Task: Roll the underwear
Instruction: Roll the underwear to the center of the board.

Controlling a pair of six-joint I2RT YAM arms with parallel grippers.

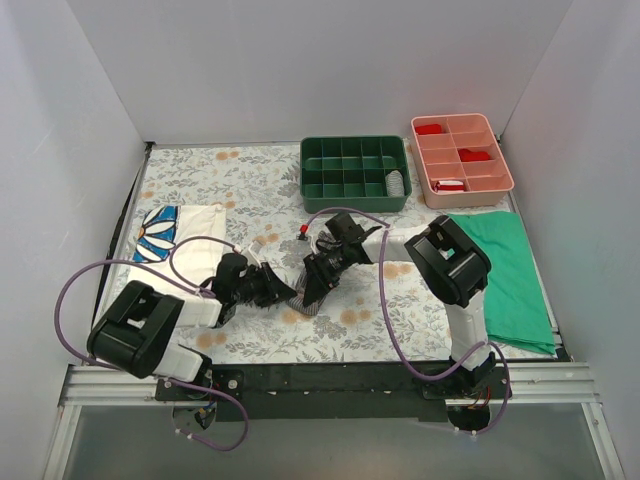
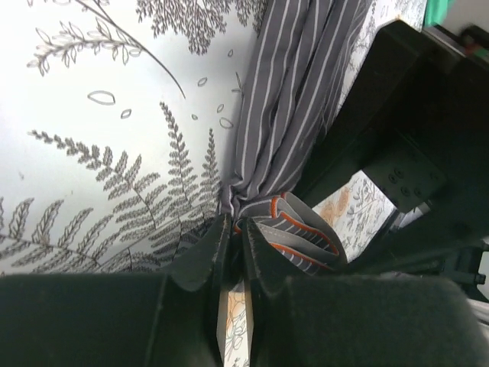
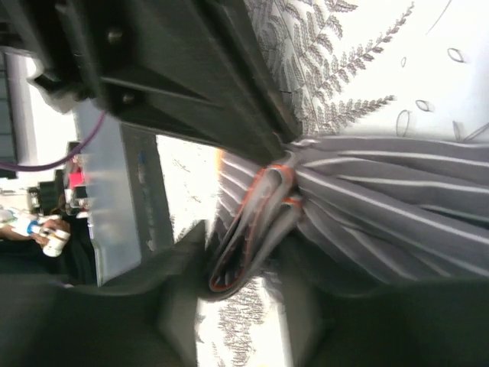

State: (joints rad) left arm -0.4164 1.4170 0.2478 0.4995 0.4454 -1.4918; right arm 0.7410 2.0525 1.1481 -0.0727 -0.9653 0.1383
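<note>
The left hand (image 2: 235,231) is all but closed, its tips nipping the gathered neck of the underwear (image 2: 286,115) where the cloth bunches just behind the waistband (image 2: 302,233). The right hand (image 3: 244,287) stands partly open with the folded loops of that waistband lying between its fingers. Whether they press on it or merely flank it cannot be told. The underwear lies on the desk (image 2: 92,153) between the two hands, near the middle front, and its grey-and-white striped body fans away from the pinch in loose pleats. It looks thin, light and limp: it will likely crumple rather than hold a shape, and a roll would probably spring loose unless kept pinned. The orange-edged waistband seems the thickest, firmest part and so the surest place to take hold, gripped through all layers. The thin body may slip out layer by layer. No brand, label or writing can be read on the cloth, the hands or the fern-printed desk.
</note>
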